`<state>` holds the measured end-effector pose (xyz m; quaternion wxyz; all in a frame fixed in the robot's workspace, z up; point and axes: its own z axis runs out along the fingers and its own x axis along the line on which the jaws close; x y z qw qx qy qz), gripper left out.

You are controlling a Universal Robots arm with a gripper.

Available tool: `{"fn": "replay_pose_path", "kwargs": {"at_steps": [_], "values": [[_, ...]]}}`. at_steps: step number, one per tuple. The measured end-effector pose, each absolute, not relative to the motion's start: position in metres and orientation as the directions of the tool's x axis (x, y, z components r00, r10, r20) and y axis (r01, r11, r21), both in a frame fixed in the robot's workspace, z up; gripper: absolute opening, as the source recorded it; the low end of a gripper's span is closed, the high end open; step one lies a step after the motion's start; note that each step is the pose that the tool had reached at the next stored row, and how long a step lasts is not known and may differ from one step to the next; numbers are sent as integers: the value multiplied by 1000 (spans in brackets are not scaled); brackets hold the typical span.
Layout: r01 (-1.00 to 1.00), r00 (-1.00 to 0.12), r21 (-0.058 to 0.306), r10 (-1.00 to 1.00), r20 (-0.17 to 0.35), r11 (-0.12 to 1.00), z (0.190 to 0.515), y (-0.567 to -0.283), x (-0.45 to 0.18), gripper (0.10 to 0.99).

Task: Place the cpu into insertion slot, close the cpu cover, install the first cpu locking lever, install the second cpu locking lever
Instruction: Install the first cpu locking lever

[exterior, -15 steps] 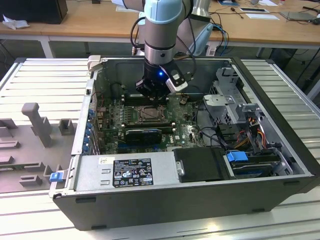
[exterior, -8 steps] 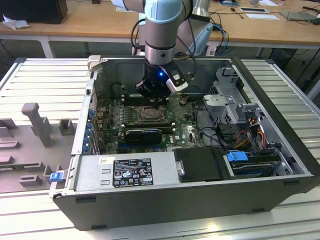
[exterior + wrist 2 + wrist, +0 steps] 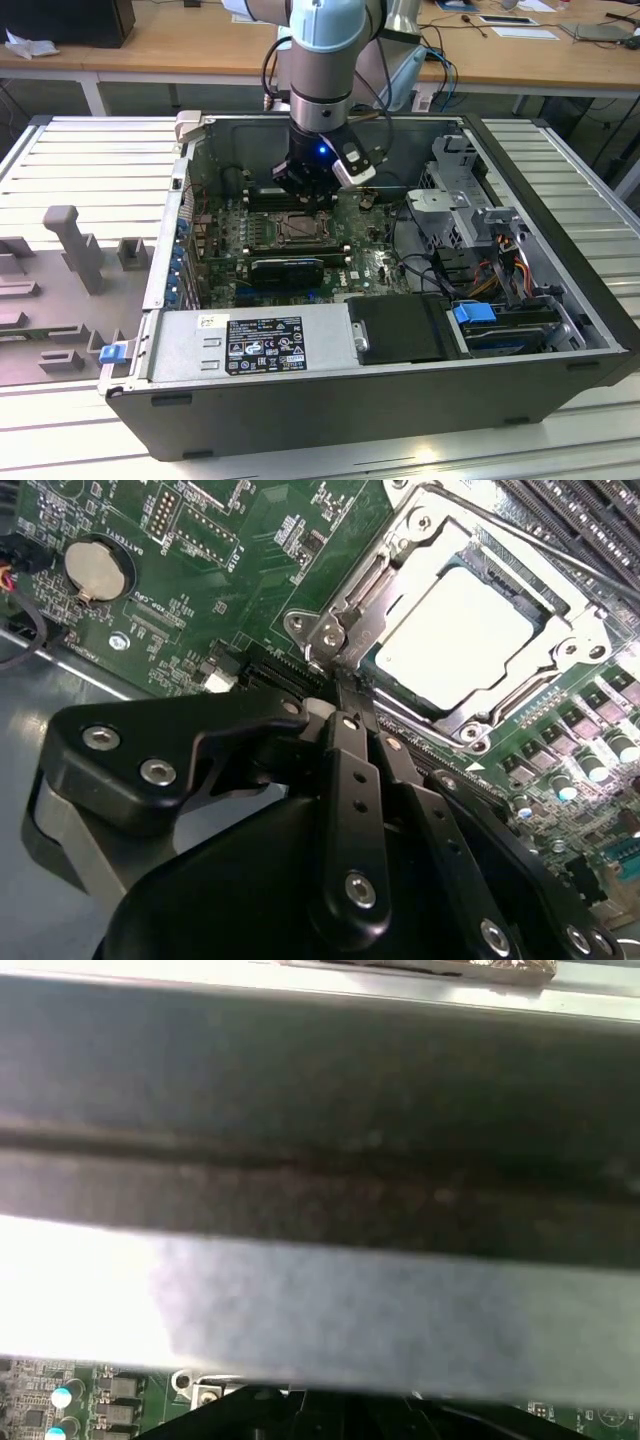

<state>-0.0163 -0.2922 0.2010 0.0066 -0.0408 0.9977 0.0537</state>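
Your arm reaches down into the open computer case (image 3: 560, 300), which lies on its side on the ribbed grey surface (image 3: 80, 160), and your gripper (image 3: 312, 190) hangs just above the green motherboard (image 3: 230, 230), at the edge of the insertion slot (image 3: 290, 230) farther from the camera in the exterior view. In the second wrist view the gripper (image 3: 352, 715) shows its black fingers (image 3: 345, 770) pressed together with nothing between them, their tips down at the corner of the socket's metal surround, beside a hinge screw; whether they actually touch the metal, you cannot tell. The cpu (image 3: 455, 635) already sits in the insertion slot (image 3: 330, 630), its pale silvery top showing flat and square. The cpu cover (image 3: 570, 645) lies closed over it, its frame bordering the chip on all visible sides and the chip showing through its window. A thin lever rod (image 3: 520, 535) runs along the far side of the socket, next to the long black memory slots (image 3: 590, 525). A round coin battery (image 3: 97, 567) sits on the board well apart from the socket. In the exterior view a silver-grey power supply block (image 3: 265, 345) with a label lies along the case's near side, and blue clips (image 3: 475, 312) mark the drive bays on the exterior view's right. In the first wrist view a blurred dark and grey band (image 3: 320, 1160) crosses close to the lens, with a strip of green board (image 3: 80, 1400) below it.
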Motion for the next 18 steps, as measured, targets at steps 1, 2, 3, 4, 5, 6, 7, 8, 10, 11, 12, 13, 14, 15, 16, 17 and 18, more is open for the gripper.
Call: {"fn": "replay_pose_path", "kwargs": {"at_steps": [1,2,3,4,5,6,7,8,10,11,12,13,14,15,16,17,18], "values": [[-82,-997,107,-81,-18,991,203,-292,-16,106],[-82,-997,107,-81,-18,991,204,-292,-16,106],[-82,-997,106,-81,-17,991,209,-292,-16,106],[-82,-997,106,-81,-17,991,212,-292,-16,106],[-82,-997,106,-81,-17,991,212,-292,-16,106],[-82,-997,106,-81,-17,991,212,-292,-16,106],[-82,-997,106,-81,-17,991,212,-293,-16,106],[-82,-997,106,-81,-17,991,212,-293,-16,106],[-82,-997,106,-81,-17,991,212,-295,-16,106],[-82,-997,106,-81,-17,991,212,-295,-16,106],[-82,-997,106,-81,-17,991,212,-296,-16,106],[-82,-997,106,-81,-17,991,212,-297,-16,106],[-82,-997,106,-81,-17,991,212,-297,-16,106],[-82,-997,106,-81,-17,991,212,-297,-16,106],[-82,-997,106,-81,-17,991,212,-298,-16,106],[-82,-997,106,-81,-17,991,212,-299,-16,106],[-82,-997,106,-81,-17,991,212,-299,-16,106]]}}
